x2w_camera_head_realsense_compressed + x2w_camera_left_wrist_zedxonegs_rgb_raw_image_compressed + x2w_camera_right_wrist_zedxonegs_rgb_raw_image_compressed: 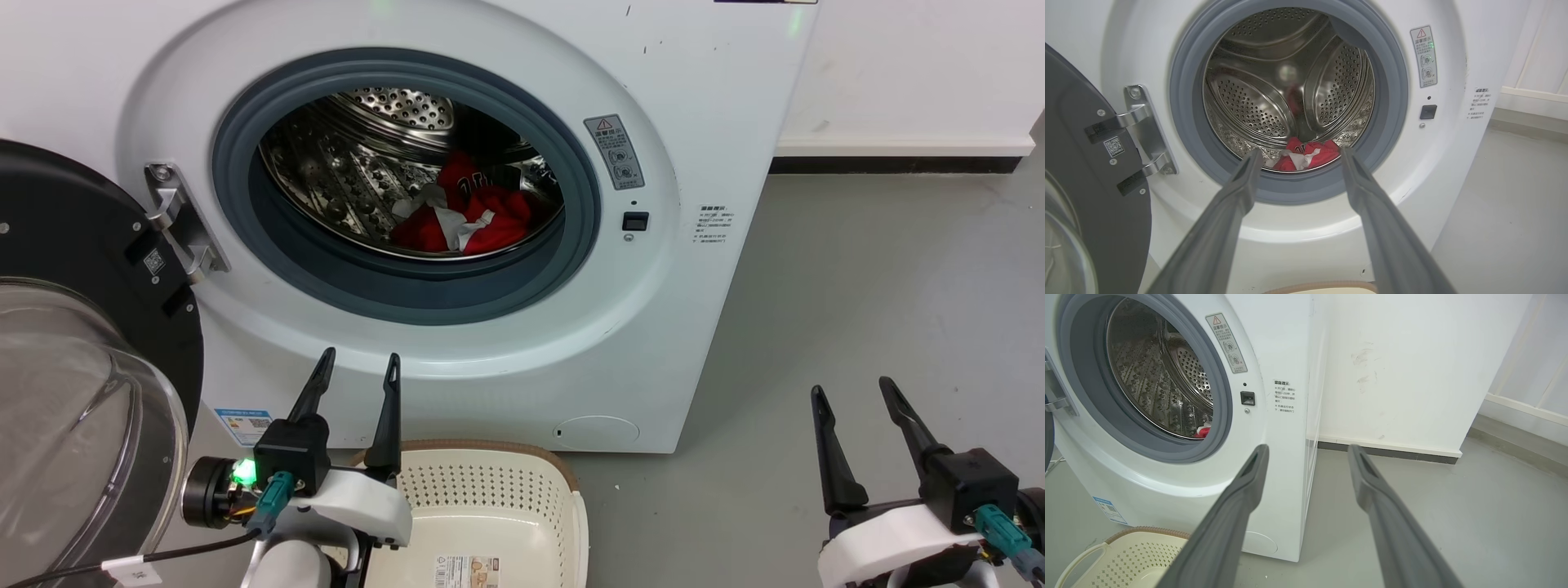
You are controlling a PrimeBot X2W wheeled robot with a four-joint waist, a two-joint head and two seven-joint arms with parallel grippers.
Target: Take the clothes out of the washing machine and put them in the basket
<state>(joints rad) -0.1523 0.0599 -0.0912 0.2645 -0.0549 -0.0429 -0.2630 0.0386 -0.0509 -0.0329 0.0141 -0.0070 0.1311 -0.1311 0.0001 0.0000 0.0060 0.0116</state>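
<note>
The white washing machine (694,98) stands with its door swung open to the left. Red clothes (473,214) with white trim lie at the bottom of its steel drum (343,163); they also appear as the clothes (1306,154) in the left wrist view and as a red sliver of clothes (1202,432) in the right wrist view. The cream basket (522,490) with a brown rim sits on the floor in front of the machine, empty. My left gripper (361,365) is open, below the porthole and above the basket's left side. My right gripper (853,389) is open, over the floor to the machine's right.
The black-framed glass door (73,384) hangs open at the left, close to my left arm. Grey floor (882,302) stretches to the right of the machine. A white wall (914,65) with a dark skirting runs behind.
</note>
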